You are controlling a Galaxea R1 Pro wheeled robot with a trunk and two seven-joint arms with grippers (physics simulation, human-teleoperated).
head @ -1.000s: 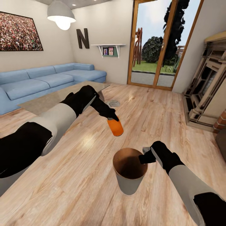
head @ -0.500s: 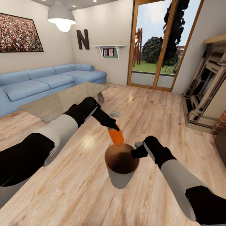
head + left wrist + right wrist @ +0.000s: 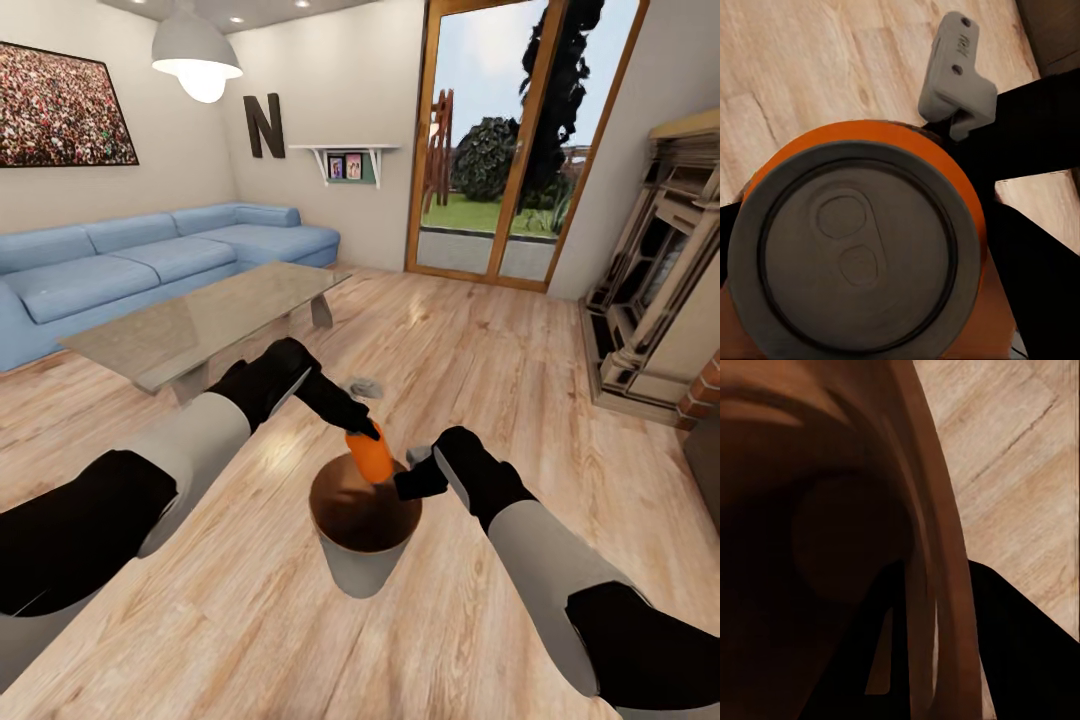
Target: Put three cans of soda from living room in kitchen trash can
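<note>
Living room, wood floor (image 3: 480,360): left gripper (image 3: 366,432) is clamping the orange soda can (image 3: 372,456) over the trash can (image 3: 362,535); right gripper (image 3: 408,485) is pinching its rim, steadying it for the drop

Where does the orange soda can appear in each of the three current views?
Head view: the orange soda can sits centre frame, held by the left end effector over the trash can.
Left wrist view: its silver top dominates the lower left.
Right wrist view: I cannot find it.
Shared landmark: the trash can rim.
</note>
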